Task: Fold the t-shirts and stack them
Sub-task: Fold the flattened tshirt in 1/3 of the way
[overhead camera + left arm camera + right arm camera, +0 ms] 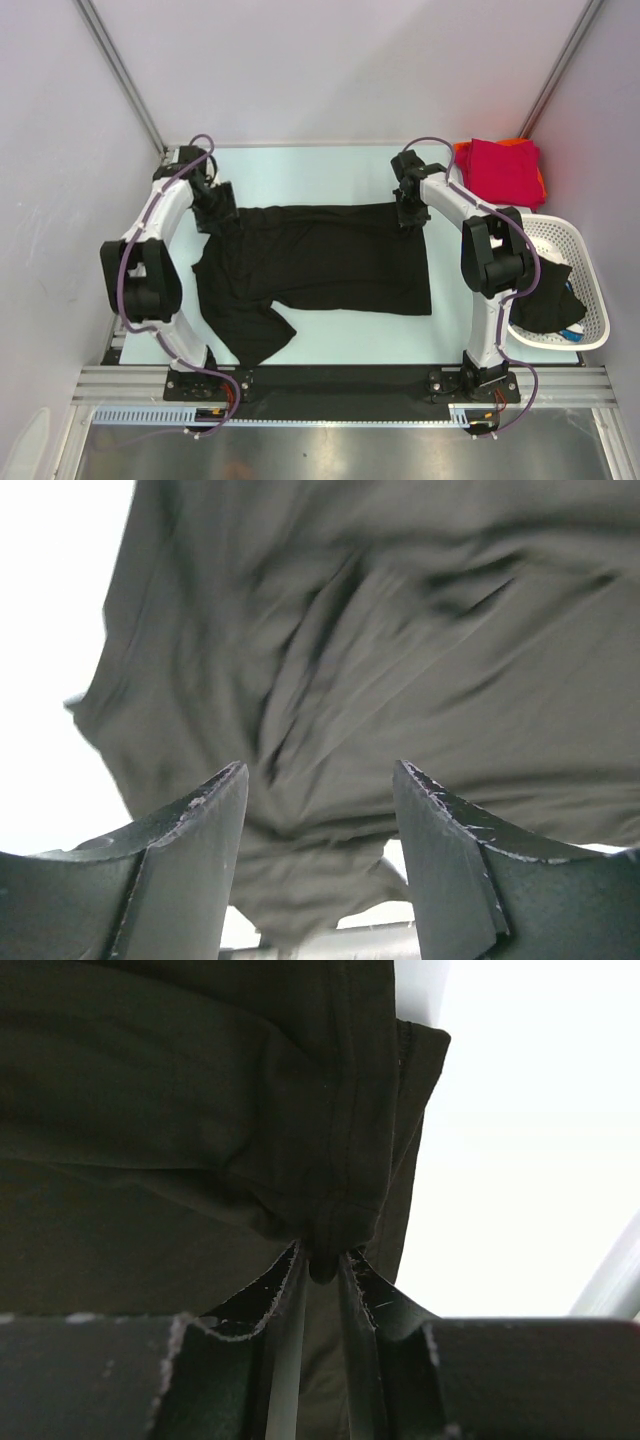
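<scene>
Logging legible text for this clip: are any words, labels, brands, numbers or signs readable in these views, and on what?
None can be read.
black t-shirt: plain, no print or tag showing.
red t-shirt on orange t-shirt: plain.
white basket: no label; a small blue item inside is too small to read.

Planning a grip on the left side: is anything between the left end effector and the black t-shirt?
Nothing visible does. The left end effector stands open, facing only the black t-shirt; the right end effector pinches that shirt's hem.
</scene>
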`<state>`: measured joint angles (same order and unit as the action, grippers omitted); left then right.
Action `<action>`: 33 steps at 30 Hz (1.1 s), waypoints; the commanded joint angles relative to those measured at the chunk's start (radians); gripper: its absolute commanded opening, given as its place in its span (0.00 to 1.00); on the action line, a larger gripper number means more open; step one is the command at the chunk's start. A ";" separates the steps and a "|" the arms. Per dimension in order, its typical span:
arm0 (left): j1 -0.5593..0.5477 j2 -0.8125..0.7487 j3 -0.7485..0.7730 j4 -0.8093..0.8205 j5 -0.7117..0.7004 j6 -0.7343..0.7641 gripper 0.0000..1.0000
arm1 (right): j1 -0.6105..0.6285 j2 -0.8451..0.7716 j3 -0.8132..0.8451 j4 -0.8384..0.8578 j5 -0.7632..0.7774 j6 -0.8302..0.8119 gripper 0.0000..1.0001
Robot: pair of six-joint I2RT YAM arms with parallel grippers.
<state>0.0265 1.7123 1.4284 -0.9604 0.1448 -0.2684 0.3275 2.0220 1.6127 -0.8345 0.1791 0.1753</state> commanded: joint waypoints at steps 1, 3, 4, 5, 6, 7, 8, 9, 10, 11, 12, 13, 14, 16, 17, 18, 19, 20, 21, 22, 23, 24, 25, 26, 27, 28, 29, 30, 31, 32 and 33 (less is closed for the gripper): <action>-0.072 0.160 0.110 0.094 0.053 -0.008 0.65 | 0.005 -0.006 0.036 -0.006 0.023 -0.005 0.24; -0.094 0.237 0.138 0.103 0.070 -0.002 0.65 | 0.005 -0.009 0.038 -0.009 0.026 -0.008 0.24; -0.099 0.256 0.165 0.104 0.078 -0.005 0.65 | 0.005 -0.012 0.036 -0.009 0.028 -0.007 0.24; -0.100 0.273 0.174 0.115 0.082 -0.003 0.65 | 0.005 -0.014 0.033 -0.009 0.030 -0.008 0.24; -0.103 0.306 0.202 0.114 0.076 -0.003 0.65 | 0.005 -0.016 0.032 -0.011 0.033 -0.007 0.24; -0.103 0.320 0.213 0.114 0.062 -0.002 0.65 | 0.004 -0.017 0.032 -0.009 0.037 -0.007 0.24; -0.103 0.334 0.228 0.097 0.052 0.000 0.65 | 0.004 -0.020 0.027 -0.009 0.037 -0.007 0.24; -0.103 0.354 0.251 0.094 0.041 0.004 0.65 | 0.005 -0.022 0.027 -0.009 0.039 -0.008 0.24; -0.103 0.365 0.263 0.089 0.021 0.006 0.65 | 0.004 -0.022 0.026 -0.011 0.040 -0.008 0.24; -0.102 0.374 0.276 0.069 0.019 0.006 0.64 | 0.004 -0.023 0.026 -0.011 0.043 -0.008 0.24; -0.103 0.386 0.285 0.069 0.025 0.014 0.60 | 0.002 -0.023 0.023 -0.009 0.043 -0.008 0.24; -0.103 0.391 0.291 0.066 0.029 0.015 0.54 | 0.002 -0.025 0.023 -0.009 0.042 -0.008 0.24; -0.103 0.391 0.291 0.065 0.032 0.015 0.42 | 0.001 -0.022 0.023 -0.009 0.042 -0.008 0.24; -0.103 0.383 0.299 0.060 0.030 0.017 0.00 | 0.001 -0.022 0.024 -0.008 0.043 -0.010 0.24; -0.103 0.371 0.297 0.058 0.042 0.017 0.00 | -0.001 -0.019 0.026 -0.008 0.043 -0.010 0.24; -0.103 0.363 0.294 0.060 0.050 0.017 0.00 | 0.001 -0.017 0.029 -0.008 0.042 -0.010 0.24; -0.105 0.354 0.294 0.061 0.064 0.023 0.00 | -0.001 -0.017 0.029 -0.008 0.039 -0.011 0.24; -0.109 0.334 0.293 0.060 0.076 0.027 0.00 | -0.001 -0.014 0.032 -0.008 0.039 -0.011 0.24; -0.114 0.322 0.284 0.057 0.085 0.041 0.00 | -0.001 -0.013 0.032 -0.006 0.037 -0.011 0.24; -0.122 0.311 0.277 0.057 0.094 0.049 0.00 | -0.001 -0.011 0.033 -0.008 0.037 -0.011 0.24; -0.126 0.294 0.274 0.045 0.093 0.055 0.00 | -0.001 -0.008 0.033 -0.008 0.036 -0.013 0.24; -0.131 0.287 0.261 0.037 0.104 0.067 0.00 | -0.002 -0.005 0.035 -0.008 0.034 -0.013 0.24; -0.141 0.283 0.254 0.013 0.110 0.073 0.00 | -0.002 -0.005 0.035 -0.006 0.034 -0.011 0.24; -0.149 0.279 0.248 0.003 0.119 0.084 0.00 | -0.004 -0.003 0.036 -0.006 0.031 -0.013 0.24; -0.164 0.274 0.221 0.000 0.136 0.092 0.00 | -0.002 0.000 0.038 -0.006 0.031 -0.013 0.24; -0.171 0.270 0.208 -0.009 0.134 0.097 0.00 | -0.002 0.003 0.041 -0.006 0.028 -0.013 0.24; -0.180 0.261 0.193 -0.009 0.133 0.104 0.00 | -0.002 0.004 0.042 -0.006 0.028 -0.014 0.24; -0.194 0.257 0.167 -0.011 0.137 0.106 0.00 | -0.002 0.007 0.042 -0.006 0.028 -0.011 0.24; -0.200 0.253 0.150 -0.014 0.144 0.106 0.00 | -0.001 0.010 0.044 -0.008 0.026 -0.013 0.24; -0.206 0.247 0.136 -0.015 0.147 0.110 0.00 | -0.001 0.012 0.047 -0.008 0.022 -0.013 0.24; -0.218 0.244 0.110 -0.018 0.145 0.110 0.00 | -0.001 0.011 0.047 -0.008 0.023 -0.014 0.24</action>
<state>-0.1509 2.0117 1.6051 -0.9424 0.2489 -0.1986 0.3271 2.0228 1.6127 -0.8398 0.2016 0.1715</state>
